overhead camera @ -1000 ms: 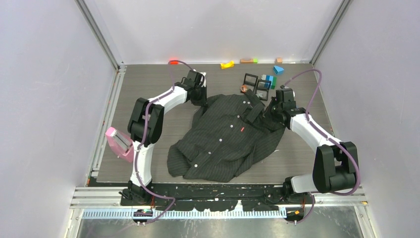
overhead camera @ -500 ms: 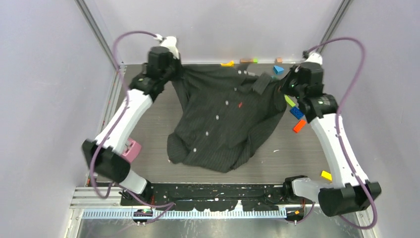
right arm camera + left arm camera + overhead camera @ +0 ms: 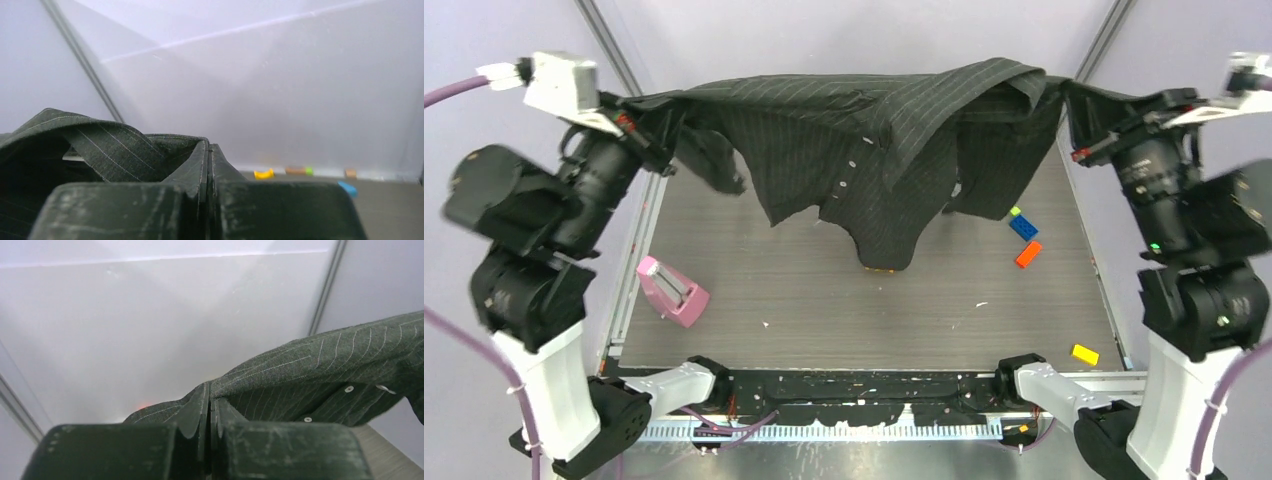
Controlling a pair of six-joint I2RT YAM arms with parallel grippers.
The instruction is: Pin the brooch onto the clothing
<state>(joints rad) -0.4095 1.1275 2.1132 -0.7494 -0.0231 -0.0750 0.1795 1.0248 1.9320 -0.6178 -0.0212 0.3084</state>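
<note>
The clothing, a dark charcoal pinstriped shirt (image 3: 854, 130) with small white buttons, hangs spread in the air between both raised arms, above the back of the table. My left gripper (image 3: 649, 125) is shut on the shirt's left edge; in the left wrist view its jaws (image 3: 210, 390) pinch the fabric (image 3: 325, 365). My right gripper (image 3: 1074, 115) is shut on the shirt's right edge; in the right wrist view it (image 3: 209, 147) clamps the cloth (image 3: 100, 145). The shirt's lower part droops toward the table. No brooch shows in any view.
A pink object (image 3: 669, 290) lies at the table's left. Blue (image 3: 1024, 226), orange (image 3: 1028, 254) and yellow (image 3: 1084, 354) bricks lie at the right. A yellow block (image 3: 263, 173) and other small blocks sit along the back wall. Enclosure walls stand close on both sides.
Both arms have lifted the shirt from the table high into the air and spread it wide. Small bricks that lay hidden under the right arm are now in view at the right.
</note>
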